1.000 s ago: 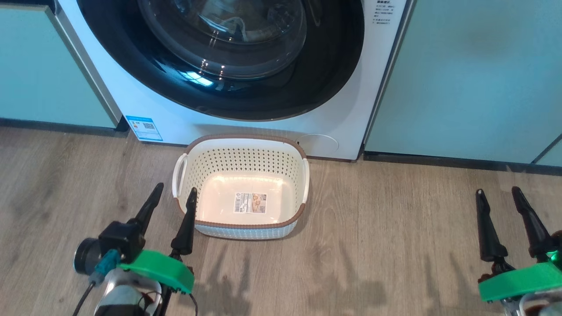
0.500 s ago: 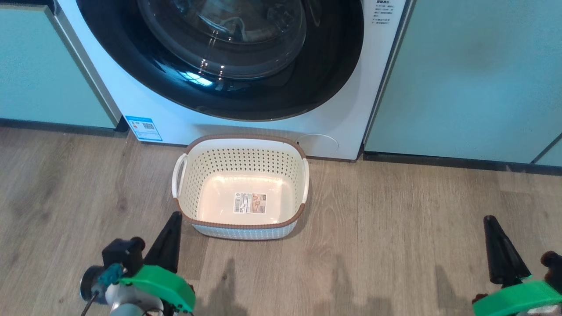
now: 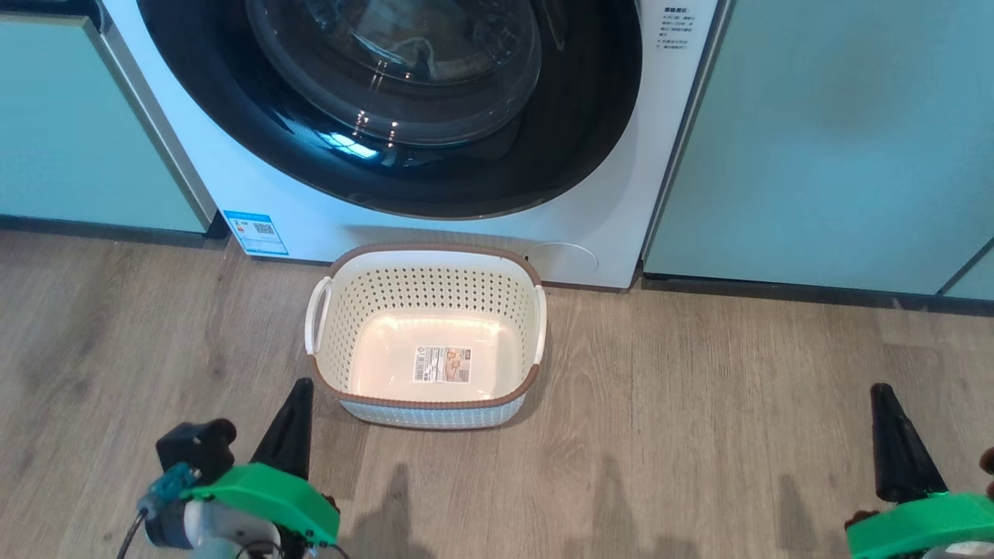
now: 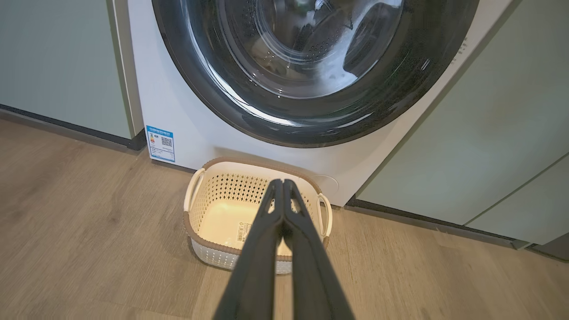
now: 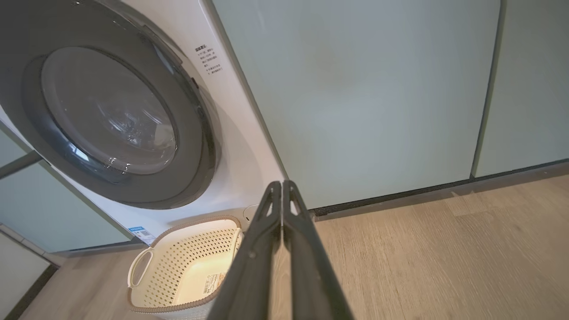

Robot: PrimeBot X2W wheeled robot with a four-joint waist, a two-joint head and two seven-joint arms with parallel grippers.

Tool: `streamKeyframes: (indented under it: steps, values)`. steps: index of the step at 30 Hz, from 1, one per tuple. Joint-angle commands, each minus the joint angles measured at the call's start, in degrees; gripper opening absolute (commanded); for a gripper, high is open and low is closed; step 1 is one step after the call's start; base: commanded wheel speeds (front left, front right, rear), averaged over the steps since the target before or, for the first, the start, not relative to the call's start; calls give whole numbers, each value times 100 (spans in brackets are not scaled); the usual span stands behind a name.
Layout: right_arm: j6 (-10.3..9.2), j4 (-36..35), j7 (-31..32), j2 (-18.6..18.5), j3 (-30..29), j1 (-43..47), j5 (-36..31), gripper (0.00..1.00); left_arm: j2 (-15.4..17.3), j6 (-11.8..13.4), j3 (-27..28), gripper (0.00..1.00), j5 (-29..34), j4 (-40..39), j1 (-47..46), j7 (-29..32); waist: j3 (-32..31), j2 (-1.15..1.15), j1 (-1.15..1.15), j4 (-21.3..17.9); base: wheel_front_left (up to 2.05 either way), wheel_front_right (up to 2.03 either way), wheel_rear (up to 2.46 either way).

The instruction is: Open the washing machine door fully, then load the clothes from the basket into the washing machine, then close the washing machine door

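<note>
The washing machine [image 3: 621, 225] stands ahead, its round black washing machine door [image 3: 582, 116] lying flush against the front, glass bowl [image 4: 311, 44] at the centre. The cream basket [image 3: 435, 250] sits on the floor just before it, showing a bare bottom with a label [image 3: 441, 363]. The clothes are out of view. My left gripper [image 3: 299, 388] is shut and holds nothing, just off the basket's near left corner. My right gripper [image 3: 881, 392] is shut and holds nothing, far to the basket's right. In each wrist view the left gripper [image 4: 282, 182] and right gripper [image 5: 281, 183] have fingers pressed together.
Pale green cabinets flank the machine on the left [image 3: 70, 116] and right [image 3: 839, 132]. A dark plinth [image 3: 776, 289] runs along their base. Wooden floor [image 3: 683, 435] spreads around the basket. A blue sticker [image 3: 256, 231] marks the machine's lower left corner.
Both grippers have gone from open to shut and drawn back toward the bottom of the head view. The basket and door have not moved; the camera shifted slightly.
</note>
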Motion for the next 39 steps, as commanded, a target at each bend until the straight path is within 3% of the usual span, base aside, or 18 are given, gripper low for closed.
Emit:
streamKeyframes:
  steps: [1, 39]
  values:
    - [-4, -157, 35, -52, -20, -277, 211, 0, 30, -18, 86, 0, -190, -155, -252, 46, -8, 0, 0, 0, 0, 0, 0]
    - [-9, -71, 634, -67, -91, -410, 2710, 0, -45, -51, 303, 0, -2660, -57, -375, 668, -176, 0, 0, 4, 0, 0, 0]
